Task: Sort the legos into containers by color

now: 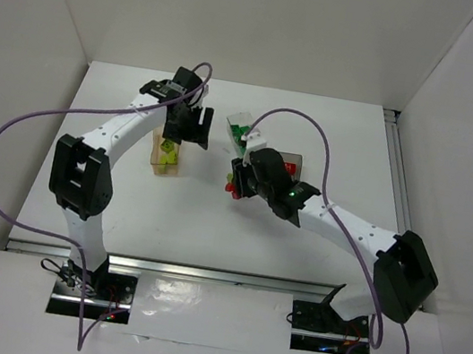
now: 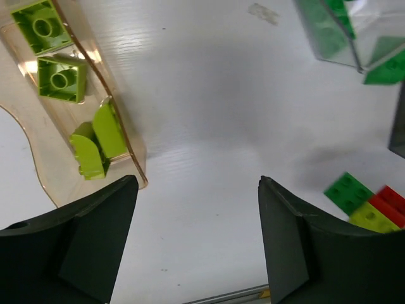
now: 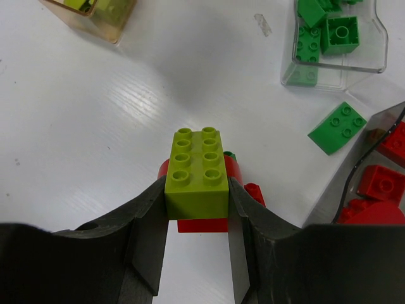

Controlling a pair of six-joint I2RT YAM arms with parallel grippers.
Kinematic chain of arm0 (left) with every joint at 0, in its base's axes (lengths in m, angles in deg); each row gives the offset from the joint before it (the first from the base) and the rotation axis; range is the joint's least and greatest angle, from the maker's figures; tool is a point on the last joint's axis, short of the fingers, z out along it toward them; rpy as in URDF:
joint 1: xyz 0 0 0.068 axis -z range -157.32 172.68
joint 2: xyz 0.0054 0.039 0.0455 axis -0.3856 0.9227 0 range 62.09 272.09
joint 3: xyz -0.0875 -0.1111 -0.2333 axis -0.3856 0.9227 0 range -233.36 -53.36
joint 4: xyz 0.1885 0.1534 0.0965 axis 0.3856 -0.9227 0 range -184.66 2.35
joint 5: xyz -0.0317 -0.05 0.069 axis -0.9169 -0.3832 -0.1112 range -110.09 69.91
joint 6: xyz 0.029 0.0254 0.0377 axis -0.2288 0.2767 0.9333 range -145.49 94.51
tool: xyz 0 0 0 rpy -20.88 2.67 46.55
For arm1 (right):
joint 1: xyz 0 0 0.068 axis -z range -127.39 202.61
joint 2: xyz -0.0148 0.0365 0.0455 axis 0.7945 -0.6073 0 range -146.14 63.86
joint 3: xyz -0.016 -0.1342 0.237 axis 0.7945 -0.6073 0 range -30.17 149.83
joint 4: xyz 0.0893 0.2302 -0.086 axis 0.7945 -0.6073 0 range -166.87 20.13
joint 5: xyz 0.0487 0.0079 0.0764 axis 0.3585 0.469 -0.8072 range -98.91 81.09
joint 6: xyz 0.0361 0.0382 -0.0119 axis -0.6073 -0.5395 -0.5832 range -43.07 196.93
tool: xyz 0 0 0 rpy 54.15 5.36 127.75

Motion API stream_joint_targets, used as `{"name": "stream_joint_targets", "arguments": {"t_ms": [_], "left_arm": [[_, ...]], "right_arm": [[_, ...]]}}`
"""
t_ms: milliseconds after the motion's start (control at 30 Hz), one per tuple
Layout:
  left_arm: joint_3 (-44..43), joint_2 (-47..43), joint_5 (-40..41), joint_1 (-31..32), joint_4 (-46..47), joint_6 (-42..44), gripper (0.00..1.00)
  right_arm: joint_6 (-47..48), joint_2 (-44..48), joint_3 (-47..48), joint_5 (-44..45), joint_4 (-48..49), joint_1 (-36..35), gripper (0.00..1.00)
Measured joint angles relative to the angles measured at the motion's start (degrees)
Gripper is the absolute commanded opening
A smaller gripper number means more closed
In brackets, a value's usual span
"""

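Note:
My right gripper [image 3: 197,193] is shut on a yellow-green eight-stud brick [image 3: 197,166], held well above the table with red bricks [image 3: 202,224] and a small red piece [image 3: 255,192] stuck beneath it. A loose green brick [image 3: 337,127] lies to its right. The clear bin [image 3: 373,60] holds green bricks. The smoky grey bin [image 3: 329,202] holds red bricks. My left gripper [image 2: 197,190] is open and empty over bare table, beside the amber bin [image 2: 126,136], which holds several yellow-green bricks [image 2: 61,77]. In the top view the left gripper [image 1: 192,126] is by the amber bin [image 1: 165,156]; the right gripper [image 1: 241,176] is centre.
The white table [image 1: 210,227] is walled at the back and both sides, with a metal rail [image 1: 202,273] along the near edge. The clear bin [image 1: 243,129] and the grey bin [image 1: 290,164] stand close together behind the right gripper.

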Motion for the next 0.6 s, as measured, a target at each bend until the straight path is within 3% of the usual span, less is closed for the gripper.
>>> {"name": "stream_joint_targets", "arguments": {"t_ms": [133, 200, 367, 400, 467, 600], "left_arm": [[2.23, -4.33, -3.08, 0.11, 1.6, 0.42, 0.84], [2.54, -5.29, -3.17, -0.26, 2.12, 0.26, 0.84], [3.37, -5.6, -1.73, -1.03, 2.16, -0.07, 0.95], [3.48, -5.6, -1.64, -1.07, 2.03, -0.07, 0.95], [3.56, -5.6, -1.38, -1.18, 1.88, -0.11, 0.95], [3.56, -5.6, -2.03, -1.27, 1.88, -0.24, 0.88]], "right_arm": [[-0.09, -6.47, 6.49, -0.46, -2.32, 0.0, 0.0], [-1.03, -11.72, 11.39, -0.13, -3.67, -0.04, 0.06], [-4.74, -21.75, 20.31, 2.54, -9.27, -0.11, 0.51], [-5.55, -22.18, 20.5, 3.17, -9.88, -0.11, 0.66], [-6.67, -21.9, 20.2, 4.72, -10.69, -0.11, 0.72], [-7.61, -16.57, 15.67, 6.91, -10.49, -0.13, 0.71]]}}
